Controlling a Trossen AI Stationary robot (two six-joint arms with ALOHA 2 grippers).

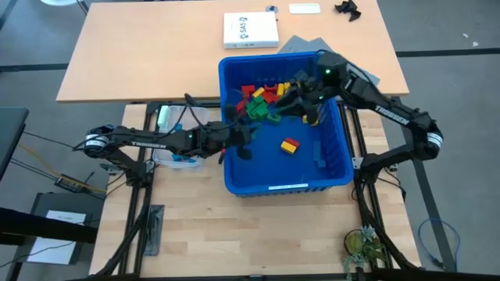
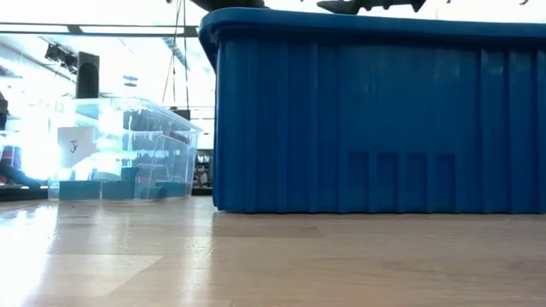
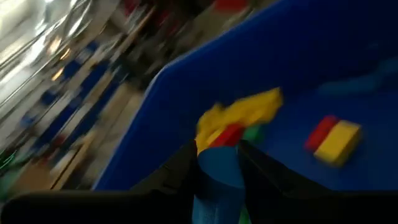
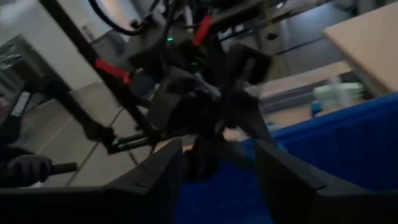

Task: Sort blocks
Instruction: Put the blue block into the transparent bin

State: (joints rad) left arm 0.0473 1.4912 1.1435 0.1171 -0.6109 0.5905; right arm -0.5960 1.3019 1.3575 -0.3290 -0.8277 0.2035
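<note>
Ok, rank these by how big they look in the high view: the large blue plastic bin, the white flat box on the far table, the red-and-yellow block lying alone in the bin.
1. Large blue plastic bin
2. White flat box
3. Red-and-yellow block
The gaps are plain; none look alike.

overhead and table-level views share the blue bin (image 1: 234,168); wrist views, seemingly close, blur.
</note>
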